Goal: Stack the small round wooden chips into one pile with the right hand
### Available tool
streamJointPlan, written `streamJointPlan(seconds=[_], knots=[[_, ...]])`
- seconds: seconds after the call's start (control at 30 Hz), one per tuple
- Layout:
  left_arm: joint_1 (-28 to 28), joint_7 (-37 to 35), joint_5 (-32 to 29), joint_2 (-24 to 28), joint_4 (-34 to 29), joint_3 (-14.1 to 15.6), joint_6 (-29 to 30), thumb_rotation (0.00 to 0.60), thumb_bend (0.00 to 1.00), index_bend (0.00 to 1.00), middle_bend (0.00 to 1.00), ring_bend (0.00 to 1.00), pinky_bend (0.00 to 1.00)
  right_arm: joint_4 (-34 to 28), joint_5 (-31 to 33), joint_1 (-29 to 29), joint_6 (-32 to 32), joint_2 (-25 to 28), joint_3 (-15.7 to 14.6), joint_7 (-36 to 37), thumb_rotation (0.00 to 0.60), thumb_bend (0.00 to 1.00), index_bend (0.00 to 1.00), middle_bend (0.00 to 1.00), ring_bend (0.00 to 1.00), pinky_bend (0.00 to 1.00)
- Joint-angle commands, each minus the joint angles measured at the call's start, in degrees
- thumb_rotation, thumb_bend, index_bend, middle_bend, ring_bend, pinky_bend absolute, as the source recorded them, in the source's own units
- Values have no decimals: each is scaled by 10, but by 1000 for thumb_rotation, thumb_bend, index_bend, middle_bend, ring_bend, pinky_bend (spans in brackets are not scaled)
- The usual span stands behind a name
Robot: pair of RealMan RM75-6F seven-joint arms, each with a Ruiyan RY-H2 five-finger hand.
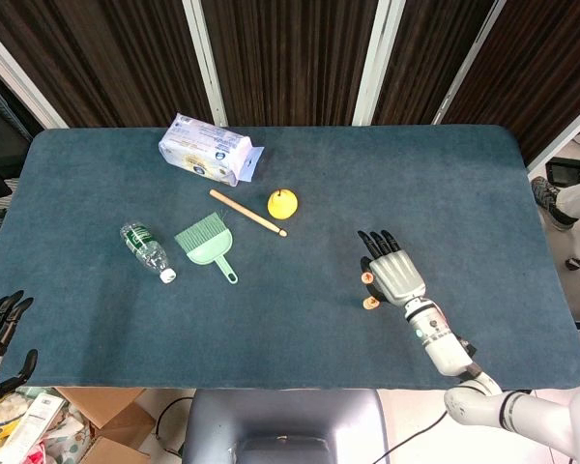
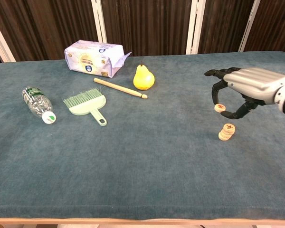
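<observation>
A single wooden chip [image 2: 220, 108] is being pinched between the fingertips of the right hand [image 2: 244, 85], lifted clear of the blue cloth, and just below and a little nearer than it a short pile of chips [image 2: 226, 132] is sitting on the table [image 2: 147, 156], toward the right side and near the front edge. In the head view the held chip is showing at the fingertips, and the pile [image 1: 370, 303] is showing just beside the right hand [image 1: 394, 271]. The hand is arching palm-down over the spot, its fingers curling down around the chip, and the chip is hanging apart from the pile, not touching it. Nothing is lying between the chip and the pile. Well to the left, past a wide stretch of bare cloth, a yellow pear [image 2: 143, 78] is standing upright, with a wooden stick [image 2: 120, 88] lying just beside it. Farther left a green dustpan brush [image 2: 87, 105] is lying flat, and a plastic bottle [image 2: 38, 102] is lying on its side near the left edge. A white packet of wipes [image 2: 92, 58] is resting at the far side. The left hand [image 1: 0, 329] is hanging off the table's left near corner, holding nothing, its fingers spreading apart.
</observation>
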Motion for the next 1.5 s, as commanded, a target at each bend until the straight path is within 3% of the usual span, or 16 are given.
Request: streamJointPlan(seconds=[0.03, 0.27, 0.87, 1.5], knots=[[0, 1, 1, 0, 0, 1, 0, 600, 497, 0, 0, 0, 0, -40, -39, -22, 27, 30, -30, 13, 600, 550, 657, 54, 0, 0], [0, 1, 1, -1, -1, 0, 1, 600, 497, 0, 0, 0, 0, -43, -52, -35, 28, 36, -46, 13, 600, 550, 654, 54, 0, 0], [1, -3, 1, 0, 0, 0, 2, 600, 496, 0, 0, 0, 0, -20, -50, -39, 19, 19, -40, 0, 600, 551, 638, 54, 0, 0], [3, -7, 5, 3, -1, 2, 6, 600, 497, 0, 0, 0, 0, -46, -55, -51, 32, 34, -39, -5, 600, 550, 433, 55, 0, 0]])
